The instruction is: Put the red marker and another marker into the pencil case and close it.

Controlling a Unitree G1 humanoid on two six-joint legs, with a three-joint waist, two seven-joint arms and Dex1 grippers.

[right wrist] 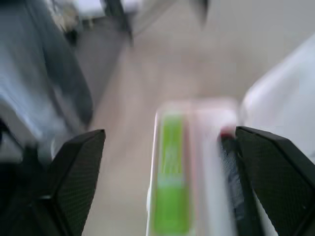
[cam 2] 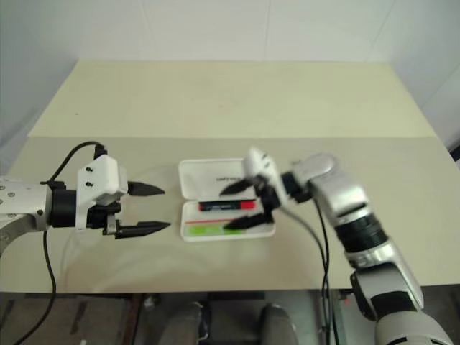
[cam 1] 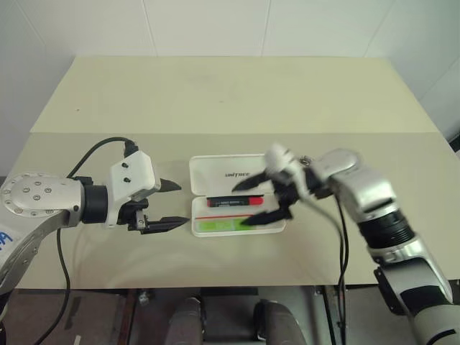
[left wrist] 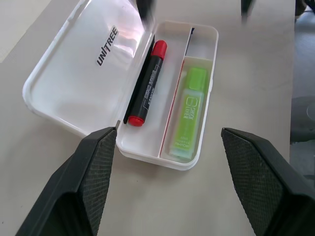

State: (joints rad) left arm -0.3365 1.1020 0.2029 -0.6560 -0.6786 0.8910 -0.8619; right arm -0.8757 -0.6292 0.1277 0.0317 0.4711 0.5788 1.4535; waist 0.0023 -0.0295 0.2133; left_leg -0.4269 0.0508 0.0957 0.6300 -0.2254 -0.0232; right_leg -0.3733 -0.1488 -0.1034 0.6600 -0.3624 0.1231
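pencil case [cam 1: 224, 175] lid up | R hand [cam 1: 251, 203] above tray | table [cam 1: 215, 93]

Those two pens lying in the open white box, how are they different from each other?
The red marker is slim and round, with a black barrel and red ends; the green highlighter is wider, flatter and see-through green. The marker lies next to the lid's hinge, the highlighter in the outer compartment. Both lie lengthwise in the pencil case.

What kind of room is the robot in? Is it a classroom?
Hard to say for sure. It looks like a plain indoor test room: a bare beige table against a white tiled wall, holding an open white pencil case with a red marker and a green highlighter.
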